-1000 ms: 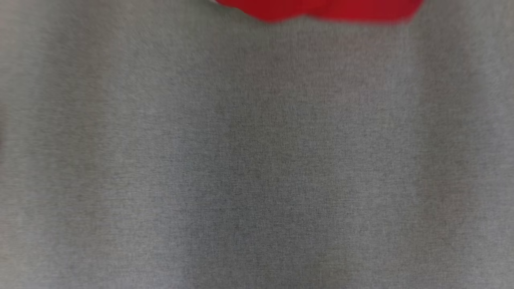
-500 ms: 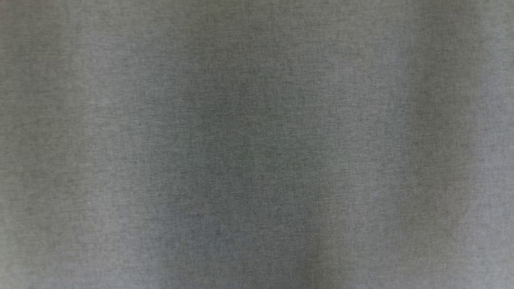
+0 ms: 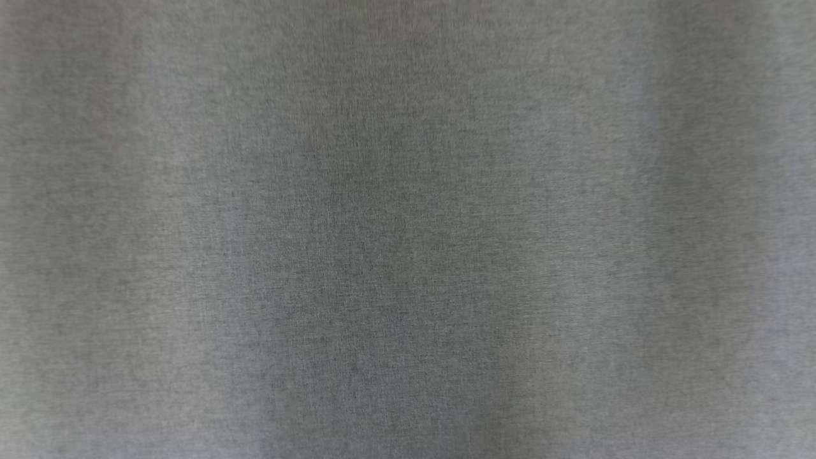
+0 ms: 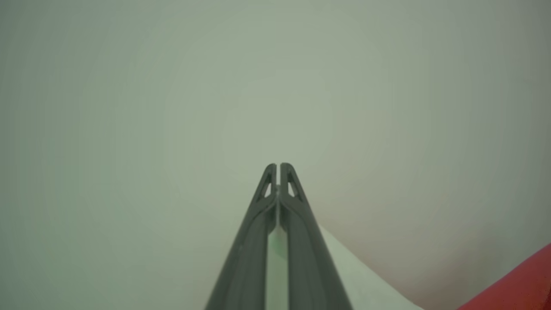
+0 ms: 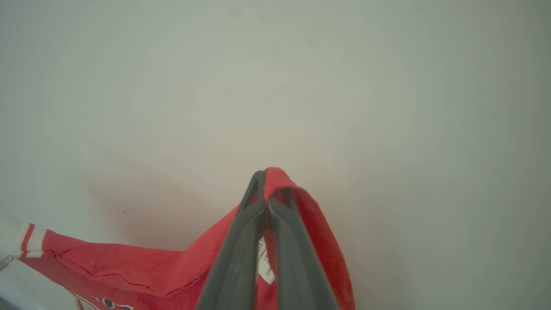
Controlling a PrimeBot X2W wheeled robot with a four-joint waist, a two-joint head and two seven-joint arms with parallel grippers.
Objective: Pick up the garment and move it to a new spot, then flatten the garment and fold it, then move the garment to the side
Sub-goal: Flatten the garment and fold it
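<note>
Under your head camera, grey woven cloth lies flat, softly shadowed. Your right gripper is clamped on an edge of the red jersey, against a pale surface. Your left gripper is pressed closed; whether it holds anything, you cannot tell.

Head view close over grey cloth; wrist views along own fingers, red garment in both.
</note>
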